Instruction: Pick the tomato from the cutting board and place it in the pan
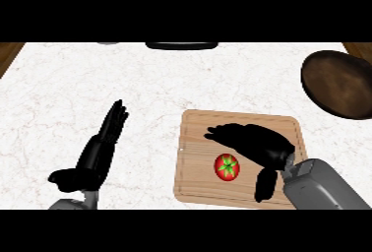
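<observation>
Tomato [227, 166] sits on the cutting board [200, 133], ungripped; your right hand [265, 145] is spread open by it, fingers beyond, thumb nearer; centre tomato between them, then close; pan [335, 83] is far upper right; left hand [102, 147] rests open, left.

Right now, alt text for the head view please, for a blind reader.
The right hand hovers open over a wooden cutting board, just beside the red tomato lying on it. A dark brown pan sits at the far right, and the left hand rests open at the left, fingers up.
</observation>
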Controlling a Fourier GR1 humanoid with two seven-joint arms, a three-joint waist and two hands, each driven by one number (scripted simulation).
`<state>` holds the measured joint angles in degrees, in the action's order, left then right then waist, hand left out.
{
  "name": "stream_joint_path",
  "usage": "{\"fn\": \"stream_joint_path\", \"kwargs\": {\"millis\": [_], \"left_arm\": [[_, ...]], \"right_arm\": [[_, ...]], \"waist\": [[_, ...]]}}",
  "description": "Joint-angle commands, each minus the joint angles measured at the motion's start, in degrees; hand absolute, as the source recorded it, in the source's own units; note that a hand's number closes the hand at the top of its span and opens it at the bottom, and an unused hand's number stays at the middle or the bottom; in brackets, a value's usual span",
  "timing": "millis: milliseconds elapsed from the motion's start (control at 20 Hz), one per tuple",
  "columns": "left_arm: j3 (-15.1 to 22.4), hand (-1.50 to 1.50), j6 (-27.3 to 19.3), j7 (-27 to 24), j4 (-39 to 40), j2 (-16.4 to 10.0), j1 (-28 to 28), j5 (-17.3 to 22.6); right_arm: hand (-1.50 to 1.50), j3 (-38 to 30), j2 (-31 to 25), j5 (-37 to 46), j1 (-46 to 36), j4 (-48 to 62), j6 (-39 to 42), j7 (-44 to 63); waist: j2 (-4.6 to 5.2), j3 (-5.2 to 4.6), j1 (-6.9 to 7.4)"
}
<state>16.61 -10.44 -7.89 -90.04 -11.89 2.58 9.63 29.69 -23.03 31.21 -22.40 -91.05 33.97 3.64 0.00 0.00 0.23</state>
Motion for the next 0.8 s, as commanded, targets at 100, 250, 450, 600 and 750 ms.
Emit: {"fn": "stream_joint_path", "kwargs": {"millis": [100,250,450,600,750], "left_arm": [[-0.05,0.0,-0.11,-0.1,0.3,3.47,-1.09,-3.62],[-2.5,0.0,2.27,-0.3,2.13,2.71,0.91,-3.04],[-4.1,0.0,4.1,0.9,-1.1,2.43,-1.5,-3.03],[-4.72,0.0,4.78,0.76,0.07,4.18,-0.46,-3.93],[-4.23,0.0,4.79,-0.2,0.05,5.33,-2.44,-5.45]], "right_arm": [[-1.5,-2.02,2.67,6.72,3.01,1.73,0.4,-2.43],[-1.5,-2.25,6.08,8.54,2.69,6.68,-1.41,-3.43],[-1.5,-4.69,7.7,10.15,4.44,6.18,-1.49,-5.46],[-1.5,-6.43,9.97,11.9,3.61,7.19,-0.83,-5.98],[-1.5,-5.95,11.66,14.25,4.06,7.08,0.68,-4.41]], "waist": [[-0.01,0.0,-0.11],[0.05,0.0,-0.07],[0.01,0.0,-0.07],[0.0,0.0,-0.11],[-0.01,-0.01,-0.12]]}}
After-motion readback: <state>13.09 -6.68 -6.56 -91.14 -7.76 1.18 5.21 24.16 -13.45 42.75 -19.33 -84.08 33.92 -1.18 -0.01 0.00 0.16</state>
